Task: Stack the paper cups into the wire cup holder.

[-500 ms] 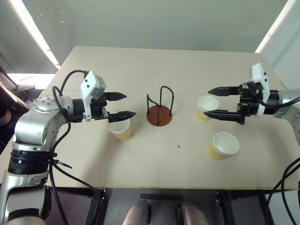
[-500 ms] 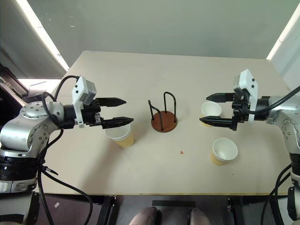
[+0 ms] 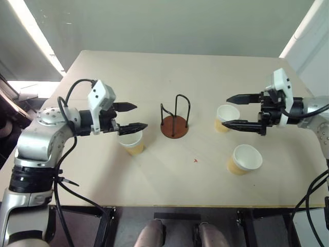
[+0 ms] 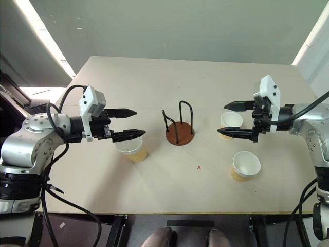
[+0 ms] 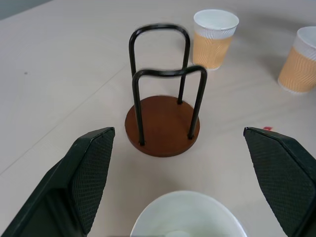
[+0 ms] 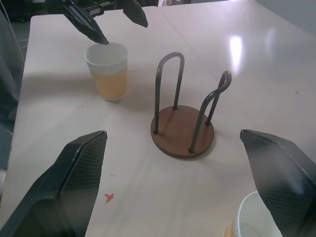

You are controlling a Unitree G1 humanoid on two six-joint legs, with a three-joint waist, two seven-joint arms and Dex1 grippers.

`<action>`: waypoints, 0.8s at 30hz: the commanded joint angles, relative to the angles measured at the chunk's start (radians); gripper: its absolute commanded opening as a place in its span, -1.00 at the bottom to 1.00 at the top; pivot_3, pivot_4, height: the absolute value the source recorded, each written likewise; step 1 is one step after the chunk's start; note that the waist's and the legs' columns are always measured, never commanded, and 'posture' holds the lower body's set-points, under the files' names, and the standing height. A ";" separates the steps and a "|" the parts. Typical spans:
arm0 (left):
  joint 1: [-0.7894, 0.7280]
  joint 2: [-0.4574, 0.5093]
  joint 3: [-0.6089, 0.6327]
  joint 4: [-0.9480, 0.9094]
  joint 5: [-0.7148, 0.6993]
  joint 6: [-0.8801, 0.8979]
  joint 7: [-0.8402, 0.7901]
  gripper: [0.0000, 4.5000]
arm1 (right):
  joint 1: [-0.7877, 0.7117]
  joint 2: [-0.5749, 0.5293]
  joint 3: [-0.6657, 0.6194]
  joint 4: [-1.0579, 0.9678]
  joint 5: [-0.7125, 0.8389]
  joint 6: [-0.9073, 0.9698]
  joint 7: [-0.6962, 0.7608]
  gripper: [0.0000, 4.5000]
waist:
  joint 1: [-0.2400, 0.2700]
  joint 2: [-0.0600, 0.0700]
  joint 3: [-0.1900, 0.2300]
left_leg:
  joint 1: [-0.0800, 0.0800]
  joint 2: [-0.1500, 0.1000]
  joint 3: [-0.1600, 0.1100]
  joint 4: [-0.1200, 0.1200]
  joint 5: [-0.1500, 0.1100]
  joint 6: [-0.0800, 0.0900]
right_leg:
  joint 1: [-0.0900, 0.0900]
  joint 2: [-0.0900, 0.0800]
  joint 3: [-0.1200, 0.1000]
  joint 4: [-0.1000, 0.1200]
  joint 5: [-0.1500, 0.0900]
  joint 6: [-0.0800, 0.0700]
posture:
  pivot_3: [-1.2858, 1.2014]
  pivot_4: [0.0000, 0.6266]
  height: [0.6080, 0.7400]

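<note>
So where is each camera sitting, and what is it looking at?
Left and right eye views: on the head, looking down at the table, wire cup holder, three paper cups; both arms show.
Left wrist view: on the left arm, facing the holder; the open left end effector shows, a cup beneath.
Right wrist view: on the right arm, facing the holder from the opposite side; the open right end effector shows.
Shared: both wrist views show the holder.

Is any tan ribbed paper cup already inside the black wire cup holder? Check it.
No. The black wire cup holder on its round brown base stands empty, and all three tan ribbed paper cups sit on the table apart from it.
</note>
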 commanded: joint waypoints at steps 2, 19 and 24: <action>-0.028 -0.015 -0.024 0.027 0.068 -0.059 0.043 1.00 | -0.023 -0.009 -0.017 -0.021 0.006 -0.007 0.003 0.99 | 0.002 0.000 0.000 | 0.000 0.000 0.000 0.000 0.000 0.000 | 0.000 0.000 0.000 0.000 0.000 0.000 | 0.03 -0.52 1.00; -0.216 -0.172 -0.118 0.257 0.183 -0.173 0.060 1.00 | 0.025 -0.038 -0.060 -0.081 0.027 0.026 -0.034 0.99 | 0.003 0.000 0.000 | 0.000 0.000 0.000 0.000 0.000 0.000 | 0.000 0.000 0.000 0.001 0.000 0.000 | 0.03 -0.52 1.00; -0.250 -0.216 -0.138 0.320 0.218 -0.209 0.069 1.00 | 0.023 -0.037 -0.062 -0.076 0.023 0.025 -0.036 0.99 | 0.005 0.000 0.000 | 0.000 0.000 0.000 0.000 0.000 0.000 | 0.000 0.000 0.000 0.001 0.000 0.000 | 0.03 -0.52 1.00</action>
